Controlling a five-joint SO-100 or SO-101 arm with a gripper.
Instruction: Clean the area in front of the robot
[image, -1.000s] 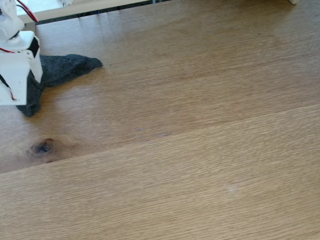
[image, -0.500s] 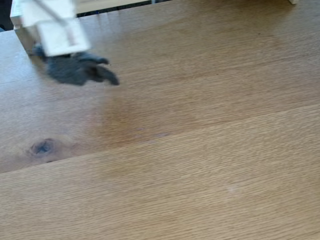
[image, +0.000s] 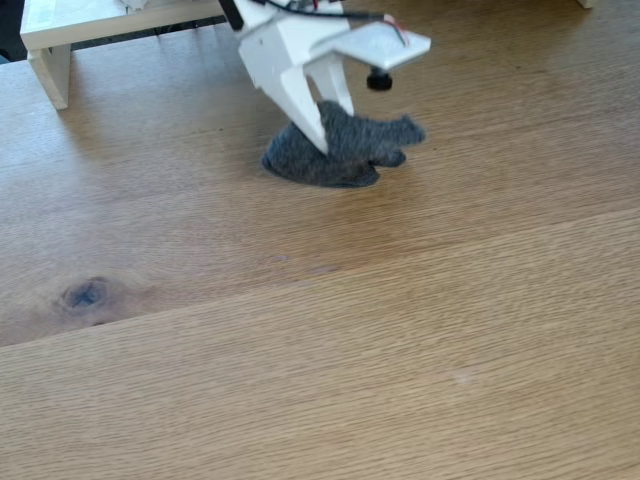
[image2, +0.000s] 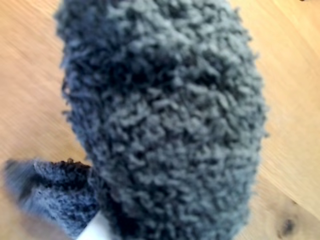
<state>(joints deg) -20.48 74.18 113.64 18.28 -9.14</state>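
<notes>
The robot's white arm (image: 300, 35) reaches down at the upper middle of the fixed view. Its gripper (image: 328, 125) is shut on a dark grey fuzzy cloth (image: 340, 150), which is bunched and rests on the oak area (image: 400, 330). In the wrist view the cloth (image2: 165, 115) bulges close to the lens, over the wood (image2: 295, 100). A sliver of white finger (image2: 97, 229) shows at the bottom edge.
A white shelf-like frame (image: 60, 30) stands at the top left of the fixed view, behind the arm. A small dark knot (image: 85, 294) marks the wood at the left, and a knot (image2: 286, 227) also shows in the wrist view.
The gripper has swept the grey cloth rightwards across the wood, from the far left edge to the upper middle. The cloth stayed bunched.
</notes>
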